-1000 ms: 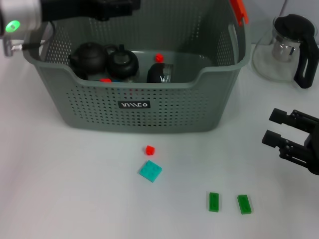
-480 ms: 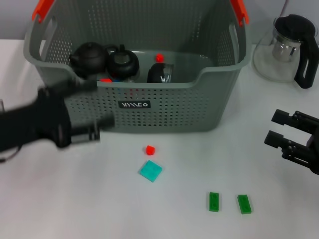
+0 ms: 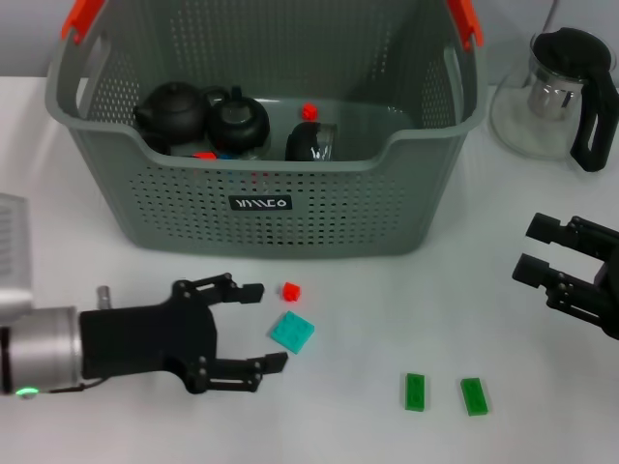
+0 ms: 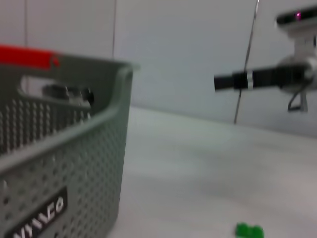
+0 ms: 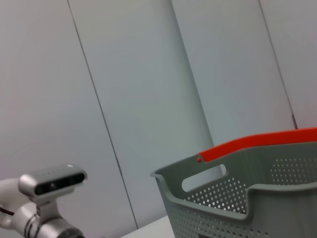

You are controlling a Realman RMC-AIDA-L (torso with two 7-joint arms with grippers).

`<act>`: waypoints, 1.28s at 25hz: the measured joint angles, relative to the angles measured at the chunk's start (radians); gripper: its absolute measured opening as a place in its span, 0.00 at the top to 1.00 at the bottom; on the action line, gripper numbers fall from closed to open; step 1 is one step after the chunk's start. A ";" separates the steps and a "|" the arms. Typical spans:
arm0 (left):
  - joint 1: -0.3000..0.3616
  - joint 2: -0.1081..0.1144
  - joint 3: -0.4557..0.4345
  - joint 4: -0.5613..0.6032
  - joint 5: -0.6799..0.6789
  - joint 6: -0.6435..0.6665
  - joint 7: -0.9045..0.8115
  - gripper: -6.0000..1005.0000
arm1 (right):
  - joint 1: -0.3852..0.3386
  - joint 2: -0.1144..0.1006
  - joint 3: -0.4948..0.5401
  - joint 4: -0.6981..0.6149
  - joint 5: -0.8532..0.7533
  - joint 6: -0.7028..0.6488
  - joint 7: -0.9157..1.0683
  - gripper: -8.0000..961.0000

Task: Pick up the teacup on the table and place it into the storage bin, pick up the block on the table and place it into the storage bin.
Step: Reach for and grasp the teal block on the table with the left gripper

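The left pincer [image 3: 259,327] is lying low over the white tabletop [image 3: 116,261], in front of the storage bin [image 3: 261,198], with its two fingers wide open. The teal block [image 3: 291,333] is sitting just beside the open fingertips, and a tiny red block [image 3: 290,291] is resting between it and the bin. Black teapots [image 3: 203,116] are sitting inside the bin. The right pincer [image 3: 537,249] is waiting open, well off to the right of the bin.
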 joint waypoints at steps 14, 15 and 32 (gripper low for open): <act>-0.085 -0.003 0.087 -0.189 -0.001 -0.286 0.150 0.15 | 0.003 0.000 0.000 0.000 -0.002 0.002 0.003 0.30; -0.088 -0.003 0.087 -0.193 -0.001 -0.296 0.152 0.15 | 0.003 0.000 0.000 0.000 -0.002 0.002 0.003 0.30; -0.117 -0.002 0.137 -0.237 0.010 -0.353 0.157 0.16 | 0.003 0.000 0.000 0.000 -0.001 0.002 0.002 0.30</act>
